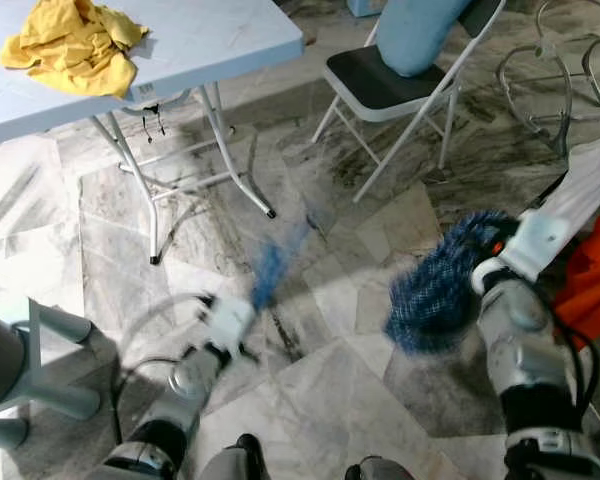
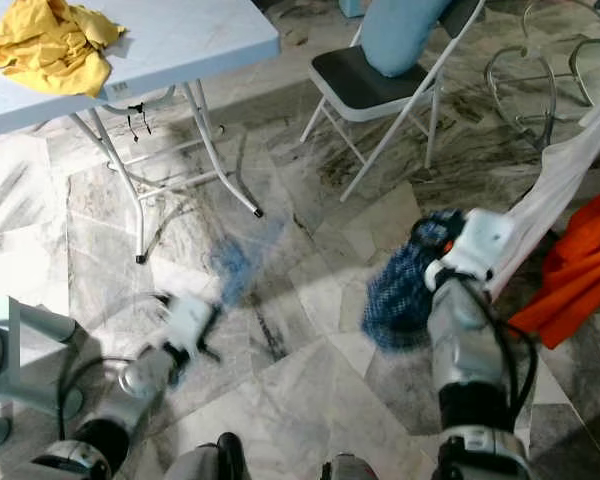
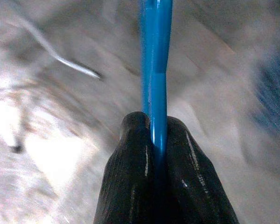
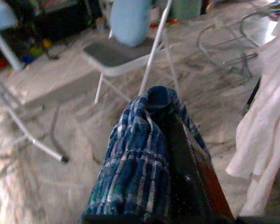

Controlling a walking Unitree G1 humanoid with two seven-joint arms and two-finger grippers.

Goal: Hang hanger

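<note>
Though motion-blurred, left gripper (image 3: 154,140) pinched blue hanger (image 3: 155,60) over marble floor (image 1: 310,380); right gripper (image 4: 175,140), fingers mostly hidden, carried plaid cloth (image 4: 135,172); grip unclear.

Hanger (image 3: 155,70): bright blue. Left tool fingers (image 3: 130,177): black. Garment (image 4: 140,158) at the right tool: blue plaid with white lines. Cloth (image 1: 75,45) on the table (image 1: 220,40): yellow; table pale blue-grey. Floor (image 1: 330,380): grey-veined marble. Hanging garments: white (image 2: 560,190) and orange (image 2: 580,270). Chair seat (image 1: 375,80): black.
</note>
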